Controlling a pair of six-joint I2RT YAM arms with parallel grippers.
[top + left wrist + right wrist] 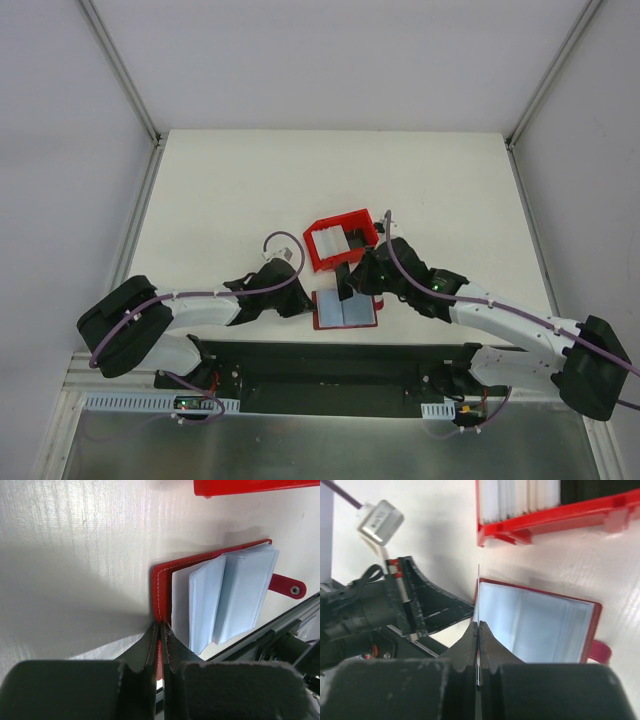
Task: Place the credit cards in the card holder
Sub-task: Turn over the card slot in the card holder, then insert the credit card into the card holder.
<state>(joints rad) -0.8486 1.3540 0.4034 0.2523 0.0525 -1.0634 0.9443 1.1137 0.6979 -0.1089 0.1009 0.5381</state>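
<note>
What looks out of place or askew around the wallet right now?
Nothing stands out. The card holder lies open, the left gripper shut on its red cover edge. The right gripper pinches one card edge-on at its edge. The other cards stand in the red bin.

Behind the card holder (345, 310), the red bin (310, 250) blocks approach.

Bright, even overhead light, pale tabletop (75, 525) washed out at upper left, broad soft shadow mid-left, left claw (160, 630) dark and blurred along the bottom.
</note>
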